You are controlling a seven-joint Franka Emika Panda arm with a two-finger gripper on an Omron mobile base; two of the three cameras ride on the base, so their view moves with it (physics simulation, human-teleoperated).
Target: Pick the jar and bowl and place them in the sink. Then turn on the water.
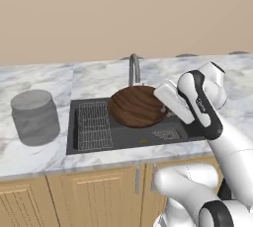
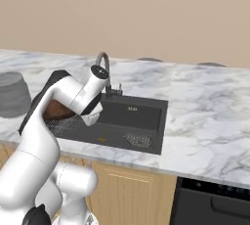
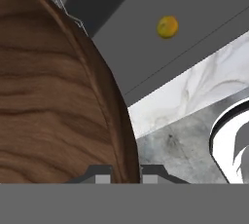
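The hand (image 3: 121, 174) is clamped on the rim of the bowl (image 1: 137, 105), one finger tip on each side of the wooden edge in the hand view, where the bowl is cut off at the left and top. In the left base view the single bowl hangs tilted above the sink (image 1: 123, 139), hiding part of the basin and the faucet's (image 1: 134, 68) foot; the hand itself is partly masked there by the arm. One wire rack (image 1: 94, 125) lies in the sink's left part. One jar (image 1: 35, 117) stands on the counter (image 1: 39, 154) left of the sink, well apart from the bowl. In the right base view the arm covers most of the bowl.
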